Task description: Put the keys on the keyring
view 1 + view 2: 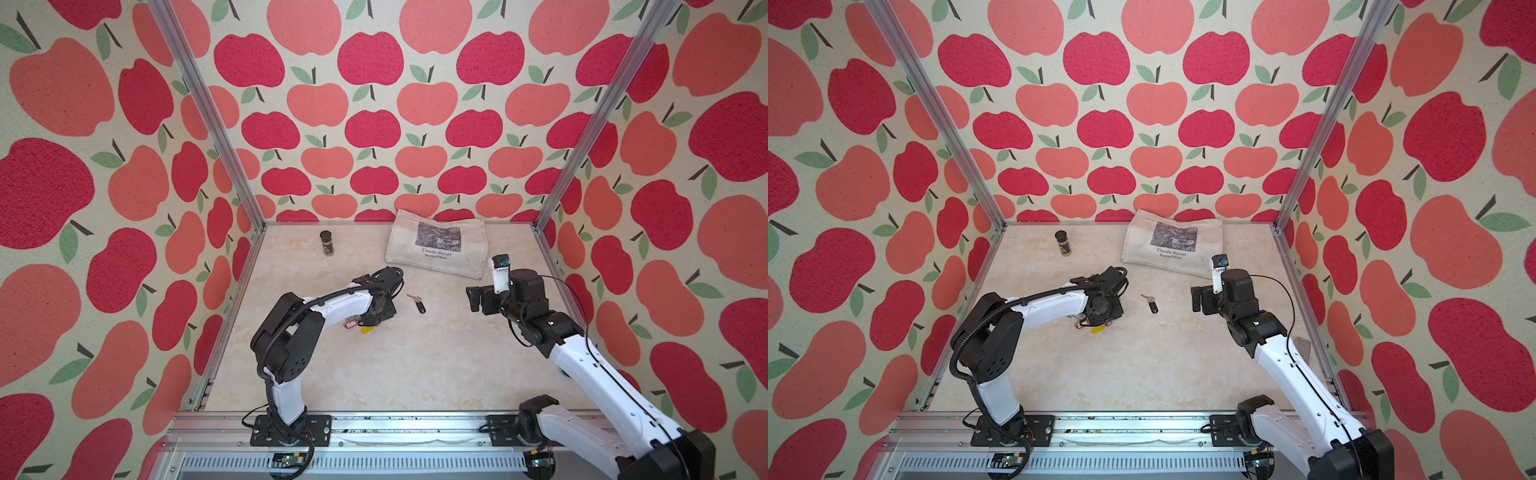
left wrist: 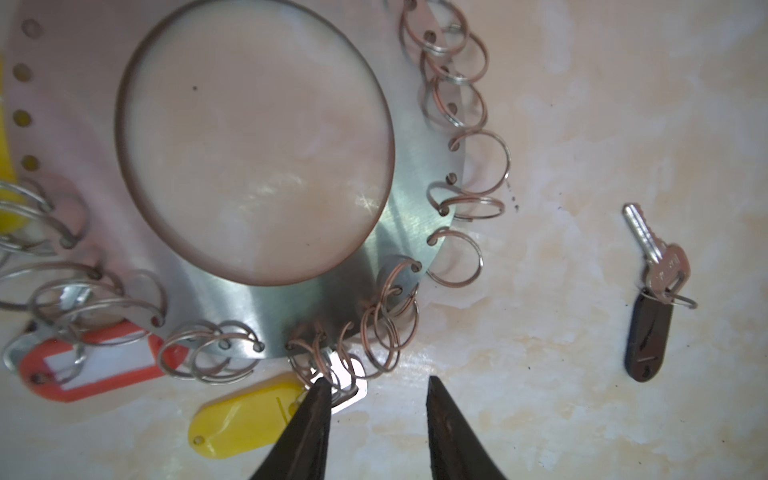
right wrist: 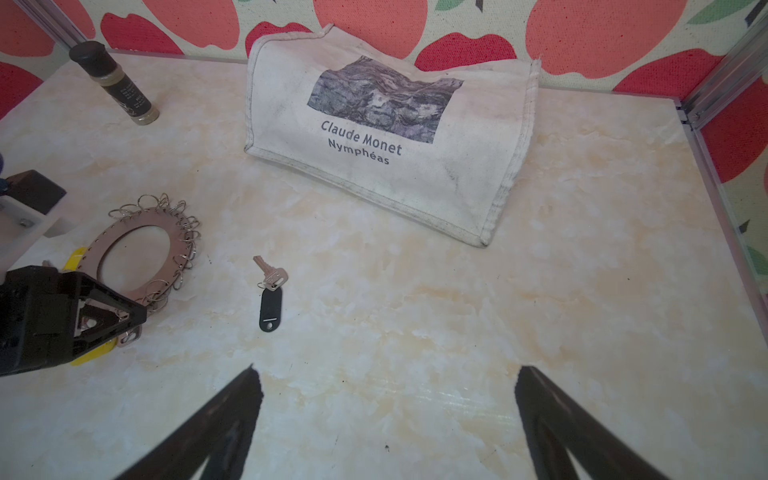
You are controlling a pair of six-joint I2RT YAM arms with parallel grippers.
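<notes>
Tabletop (image 1: 395, 365) is lying open near-side and centre; keys (image 1: 417, 302) are sitting mid-table, right of keyring (image 2: 407, 232); left gripper (image 2: 378, 388) is hovering half-open over keyring's near rim, gripping nothing; right gripper (image 3: 386, 374) is gaping wide, empty.

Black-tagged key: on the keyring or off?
Off. The black-tagged key lies loose on the table, clear of the keyring and its wire rings.

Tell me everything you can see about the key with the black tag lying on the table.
It is a small silver metal key joined by a thin wire split ring to a black oval tag that looks like plastic, with a pale line and a hole near its free end. It lies flat on the marbled table, bent slightly at the ring, apart from the keyring. Only the table touches it.
</notes>
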